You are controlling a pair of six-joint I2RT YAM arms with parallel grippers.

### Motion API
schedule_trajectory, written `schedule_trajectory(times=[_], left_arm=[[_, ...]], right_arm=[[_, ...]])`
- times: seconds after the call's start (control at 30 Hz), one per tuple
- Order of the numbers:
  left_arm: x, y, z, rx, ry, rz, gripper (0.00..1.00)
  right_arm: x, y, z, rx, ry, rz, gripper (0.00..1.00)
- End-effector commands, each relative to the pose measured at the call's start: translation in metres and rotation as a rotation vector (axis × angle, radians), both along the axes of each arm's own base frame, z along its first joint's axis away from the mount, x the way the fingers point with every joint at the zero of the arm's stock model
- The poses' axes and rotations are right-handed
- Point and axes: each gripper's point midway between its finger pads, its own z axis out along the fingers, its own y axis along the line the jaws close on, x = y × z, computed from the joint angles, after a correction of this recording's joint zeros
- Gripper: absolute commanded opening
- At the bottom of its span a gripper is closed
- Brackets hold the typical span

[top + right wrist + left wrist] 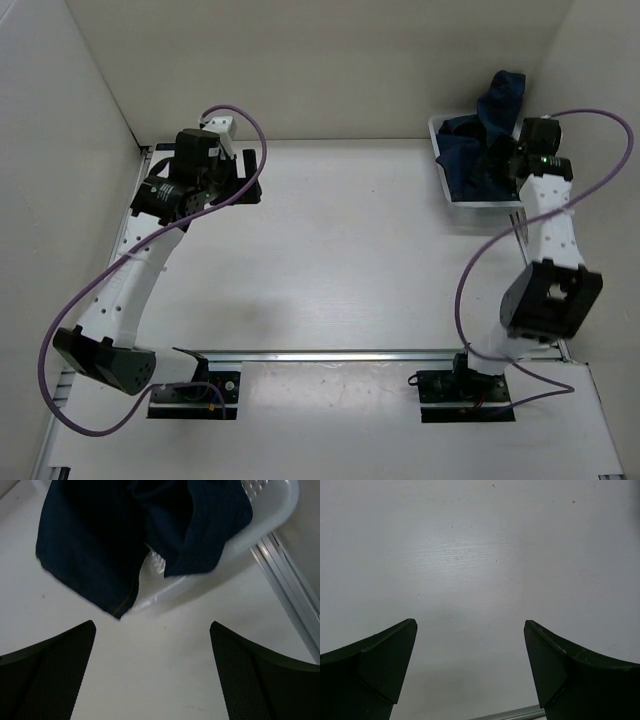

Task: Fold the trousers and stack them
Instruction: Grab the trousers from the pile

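White table (350, 250) boxed by plain, seemingly matte white walls (300, 60).

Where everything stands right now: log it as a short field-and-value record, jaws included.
trousers: dark blue, unfolded, heaped in the basket, one part draped over its rim
basket: white mesh, at the far right corner of the table
left jaws: open, holding nothing, over the tabletop at far left
right jaws: open, holding nothing, facing the basket, short of the cloth
task state: folding not yet begun
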Motion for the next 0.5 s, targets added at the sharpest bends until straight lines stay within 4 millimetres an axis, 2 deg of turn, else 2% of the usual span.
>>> schedule_trajectory(times=[0.0,0.03,0.07,0.1,0.13,0.17,0.2,0.23,0.3,0.4,0.43,0.47], left_arm=[[-0.005,-0.003,0.024,-0.015,-0.066,-0.037,1.00],[-0.002,-0.002,0.021,-0.005,-0.059,-0.027,1.00],[-0.002,-0.002,0.021,-0.005,-0.059,-0.027,1.00],[0.001,-0.003,0.017,-0.001,-0.049,-0.027,1.00],[0.004,-0.002,0.012,0.009,-0.035,-0.020,1.00],[0.009,-0.002,0.010,0.015,-0.035,-0.013,1.00],[0.011,-0.003,0.009,0.016,-0.032,-0.013,1.00],[0.016,-0.005,0.001,0.024,-0.011,-0.013,1.00],[0.019,-0.007,-0.006,0.024,0.010,-0.008,1.00],[0.022,-0.012,-0.009,0.020,0.020,-0.011,1.00],[0.022,-0.012,-0.009,0.020,0.020,-0.011,1.00],[0.024,-0.013,-0.012,0.024,0.029,-0.011,1.00]], right_arm=[[0.040,-0.016,-0.005,0.008,0.022,-0.033,1.00],[0.050,-0.016,-0.007,0.018,0.027,-0.024,1.00],[0.070,-0.018,-0.009,0.019,0.020,-0.007,1.00],[0.077,-0.019,-0.011,0.019,0.020,-0.007,1.00],[0.084,-0.025,-0.033,0.028,0.069,-0.016,1.00],[0.089,-0.027,-0.037,0.033,0.079,-0.033,1.00],[0.099,-0.030,-0.031,0.037,0.059,-0.055,1.00],[0.105,-0.034,-0.053,0.042,0.101,-0.076,1.00],[0.113,-0.042,-0.063,0.021,0.113,-0.110,1.00],[0.129,-0.049,-0.084,0.025,0.129,-0.156,0.85],[0.133,-0.050,-0.086,0.024,0.128,-0.156,0.81],[0.141,-0.049,-0.077,0.030,0.097,-0.148,0.71]])
